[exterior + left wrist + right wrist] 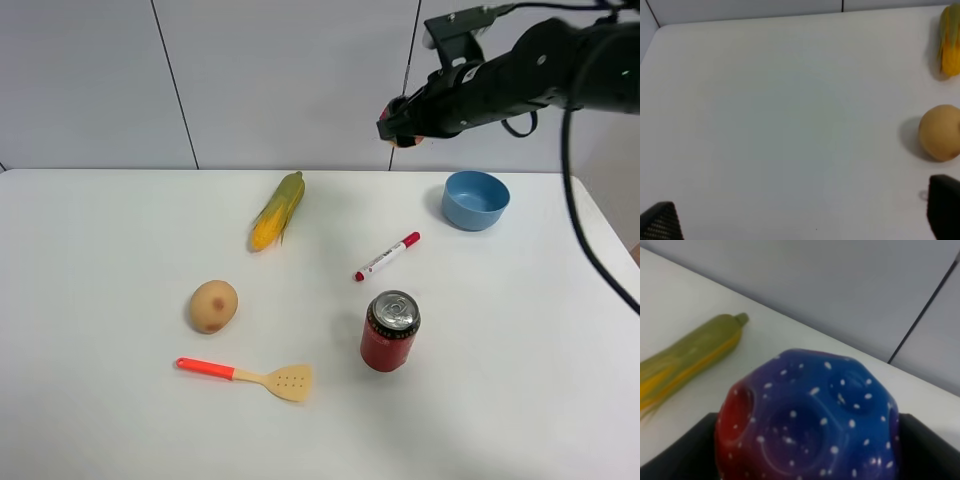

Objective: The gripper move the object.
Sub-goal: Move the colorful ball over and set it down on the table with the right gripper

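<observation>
My right gripper (404,128) is raised high above the back of the table, between the corn and the blue bowl. It is shut on the rainbow ball (807,417), a dimpled ball with a blue-purple top and a red side that fills the right wrist view between the black fingers (680,450). In the exterior view only a small reddish bit of the ball (408,139) shows at the gripper's tip. My left gripper (800,220) is open and empty over bare table to the left of the potato; it does not show in the exterior view.
On the white table lie a corn cob (277,211), a tan potato (213,306), a spatula with a red handle (250,376), a red marker (387,256), an upright red can (390,331) and a blue bowl (475,200) at the back right.
</observation>
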Controlling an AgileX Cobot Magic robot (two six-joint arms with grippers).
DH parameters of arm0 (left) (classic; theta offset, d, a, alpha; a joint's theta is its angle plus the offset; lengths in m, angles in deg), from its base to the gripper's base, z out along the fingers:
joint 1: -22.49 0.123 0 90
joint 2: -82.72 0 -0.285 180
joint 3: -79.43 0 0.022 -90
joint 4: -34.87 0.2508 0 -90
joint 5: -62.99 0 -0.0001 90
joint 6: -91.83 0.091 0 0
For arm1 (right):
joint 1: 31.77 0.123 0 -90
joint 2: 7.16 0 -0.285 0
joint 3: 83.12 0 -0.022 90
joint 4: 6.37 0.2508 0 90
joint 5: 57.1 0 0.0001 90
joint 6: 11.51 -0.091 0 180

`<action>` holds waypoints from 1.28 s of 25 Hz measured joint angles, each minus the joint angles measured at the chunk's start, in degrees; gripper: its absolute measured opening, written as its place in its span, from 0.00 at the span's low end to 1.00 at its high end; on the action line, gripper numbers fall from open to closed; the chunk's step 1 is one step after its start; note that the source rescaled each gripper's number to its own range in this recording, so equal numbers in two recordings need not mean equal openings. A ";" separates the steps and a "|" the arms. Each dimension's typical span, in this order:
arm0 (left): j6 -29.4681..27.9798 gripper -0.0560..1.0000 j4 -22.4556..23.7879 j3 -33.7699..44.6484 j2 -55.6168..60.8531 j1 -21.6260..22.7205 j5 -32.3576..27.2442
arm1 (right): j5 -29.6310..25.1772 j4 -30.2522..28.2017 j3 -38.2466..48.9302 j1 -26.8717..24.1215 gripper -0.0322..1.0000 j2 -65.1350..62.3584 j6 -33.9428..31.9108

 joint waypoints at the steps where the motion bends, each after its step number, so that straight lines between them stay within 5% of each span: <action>1: 0.00 1.00 0.00 0.00 0.00 0.00 0.00 | 1.28 0.00 0.00 0.00 0.03 1.76 0.45; 10: 0.00 1.00 0.00 0.00 0.00 0.00 0.00 | 14.30 -0.57 0.00 3.50 0.03 17.13 16.57; 19: 0.00 1.00 0.00 0.00 0.00 0.00 0.00 | 24.37 1.13 -0.04 7.83 0.03 24.04 15.73; 25: 0.00 1.00 0.00 0.00 0.00 0.00 0.00 | 29.88 1.29 -0.04 8.01 0.03 25.04 8.30; 32: 0.00 1.00 0.00 0.00 0.00 0.00 0.00 | 32.14 1.29 -0.04 8.01 0.03 27.72 4.77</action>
